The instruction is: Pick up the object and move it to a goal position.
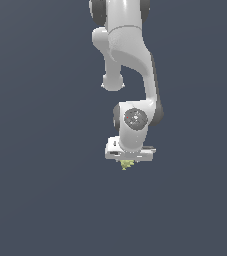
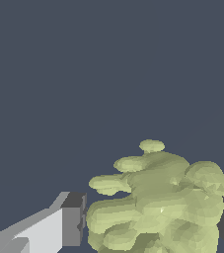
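The object is a lumpy yellow-green clump with a bumpy surface. In the wrist view it fills the gap between the two dark finger pads, touching both. My gripper is shut on it. In the exterior view the white gripper points straight down, and only the lower tip of the object shows beneath the hand. Whether the object rests on the ground or hangs above it cannot be told.
A plain dark grey-blue surface fills both views. The white arm comes down from the top of the exterior view. No goal marker shows.
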Robot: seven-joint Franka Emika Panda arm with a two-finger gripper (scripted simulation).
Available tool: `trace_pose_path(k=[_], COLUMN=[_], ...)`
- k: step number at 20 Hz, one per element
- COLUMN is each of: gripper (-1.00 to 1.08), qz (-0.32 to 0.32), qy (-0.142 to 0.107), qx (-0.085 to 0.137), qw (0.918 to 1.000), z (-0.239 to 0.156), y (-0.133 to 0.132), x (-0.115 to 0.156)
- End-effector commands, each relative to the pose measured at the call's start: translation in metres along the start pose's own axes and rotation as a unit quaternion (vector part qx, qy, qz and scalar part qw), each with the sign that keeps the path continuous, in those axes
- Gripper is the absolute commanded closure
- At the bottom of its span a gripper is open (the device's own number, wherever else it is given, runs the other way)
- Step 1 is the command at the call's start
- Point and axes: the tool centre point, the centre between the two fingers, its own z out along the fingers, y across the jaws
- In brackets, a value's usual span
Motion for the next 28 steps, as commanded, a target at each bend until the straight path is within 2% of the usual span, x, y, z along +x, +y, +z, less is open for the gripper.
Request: trace_pose_path(k=[1,11,28], gripper=[1.08,1.08,1.08], qz=[0.000,0.000,0.000], qy=[0.000,0.000,0.001], qx=[0.000,0.000,0.001], qw=[1.0000,1.0000,1.0000], z=[-0.007,-0.059,-0.212], y=[0.002,0.023,0.081], x=[-0.002,-0.026,-0.092])
